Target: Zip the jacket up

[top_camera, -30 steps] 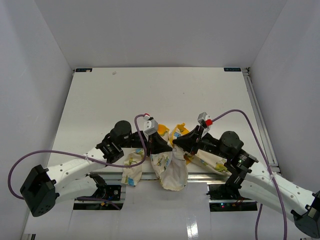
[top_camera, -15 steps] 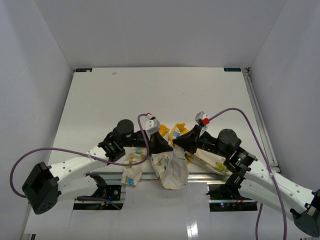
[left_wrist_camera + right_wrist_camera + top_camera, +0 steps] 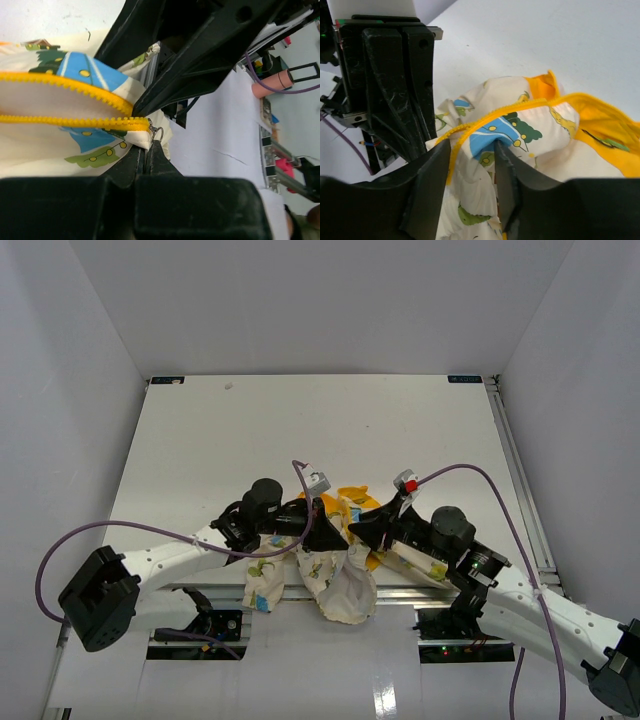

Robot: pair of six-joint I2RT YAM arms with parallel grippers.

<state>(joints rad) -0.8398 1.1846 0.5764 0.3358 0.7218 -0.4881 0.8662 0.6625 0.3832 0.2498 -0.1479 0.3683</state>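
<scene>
The jacket is bunched at the table's near edge, and part of it hangs over the front. It is cream with green and blue figures, and its yellow lining shows behind. My left gripper is shut on the jacket's corner at the end of the yellow zipper. A small metal pull sits right at its fingertips. My right gripper is opening around a thick fold of jacket beside the zipper, and the fabric fills the gap between its fingers. The two zipper halves are apart above the left gripper.
The two grippers sit almost touching; the right one's black body fills the top of the left wrist view. An aluminium rail runs along the table's front edge. The white table stretches behind, with white walls around it. Purple cables loop over both arms.
</scene>
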